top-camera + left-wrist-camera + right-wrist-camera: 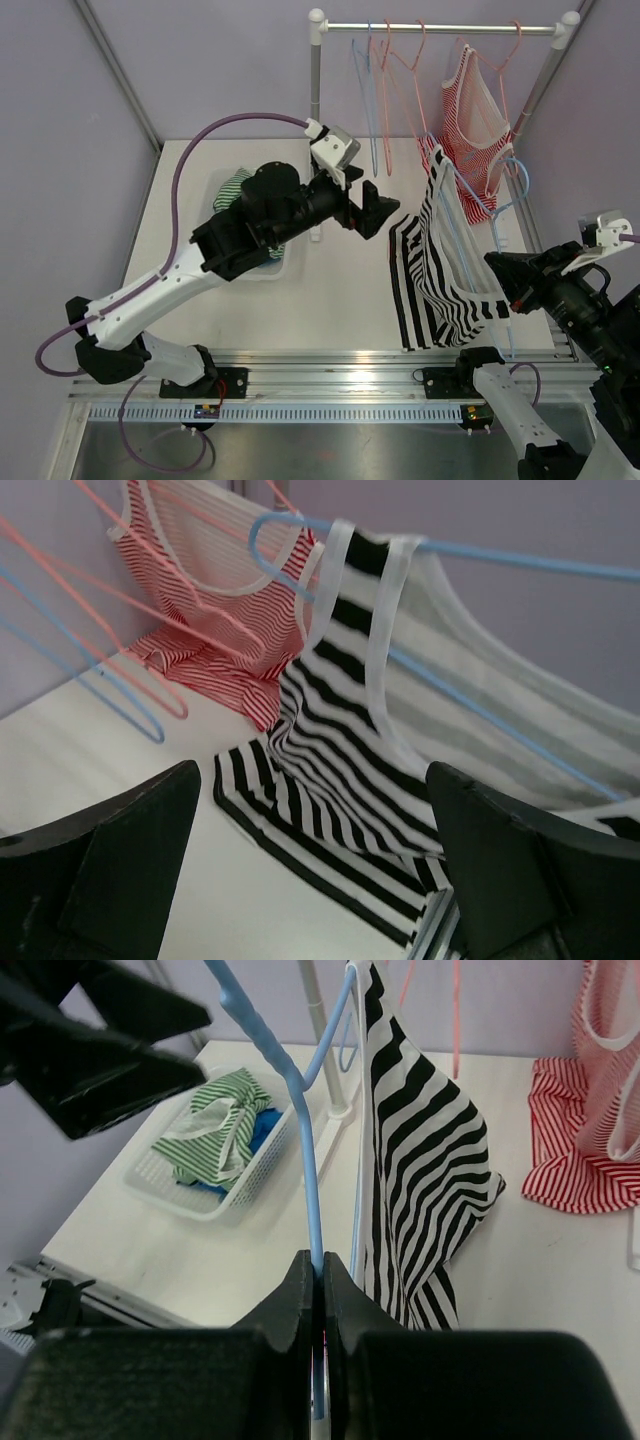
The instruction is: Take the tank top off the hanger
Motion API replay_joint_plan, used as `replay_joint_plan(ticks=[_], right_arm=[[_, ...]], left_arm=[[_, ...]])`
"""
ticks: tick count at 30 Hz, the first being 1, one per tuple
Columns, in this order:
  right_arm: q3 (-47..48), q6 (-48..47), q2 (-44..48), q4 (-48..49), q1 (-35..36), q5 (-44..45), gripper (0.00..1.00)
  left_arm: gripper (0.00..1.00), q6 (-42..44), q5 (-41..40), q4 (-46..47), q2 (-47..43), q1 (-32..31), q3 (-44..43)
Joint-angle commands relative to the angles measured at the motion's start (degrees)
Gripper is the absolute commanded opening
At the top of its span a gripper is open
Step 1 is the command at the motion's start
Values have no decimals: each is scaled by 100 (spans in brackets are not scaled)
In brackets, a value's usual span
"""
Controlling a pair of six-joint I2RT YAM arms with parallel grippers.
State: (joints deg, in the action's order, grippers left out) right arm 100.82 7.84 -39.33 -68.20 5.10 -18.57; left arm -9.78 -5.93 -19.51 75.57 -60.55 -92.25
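Tank top (440,285) hangs on blue hanger (308,1175) clamped in right pincer (320,1265).

Basket (283,271) left of tank top (440,290)

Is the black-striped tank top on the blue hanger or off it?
On. The tank top has its white straps draped over the blue hanger, which the right gripper pinches.

Lilac walls (60,120) on left, far & right sides, w/ grey metal struts (118,75) running up them. White table (340,300), evenly lit; glare on alu rail (300,360) at near edge. White-post rack (316,100) w/ chrome bar (440,29) far right.
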Motion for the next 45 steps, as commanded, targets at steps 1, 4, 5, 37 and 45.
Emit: replay_joint_plan(ticks=[1,4,5,37,45], right_arm=[[113,95,22,-52,271,-244,0],[158,130,75,-70,412,-323,0],[158,130,75,-70,439,-375,0],[-932,-616,66,79,1924,-929,0],[-1317,-688,303,956,2039,-1185,0]], left_arm=[[99,310,391,1309,404,-9,-582],[99,371,497,1441,801,-9,-768],[99,389,479,1537,949,-9,-777],[0,-717,-2403,492,108,1063,444],[0,-1034,-1413,351,-613,1318,1454]])
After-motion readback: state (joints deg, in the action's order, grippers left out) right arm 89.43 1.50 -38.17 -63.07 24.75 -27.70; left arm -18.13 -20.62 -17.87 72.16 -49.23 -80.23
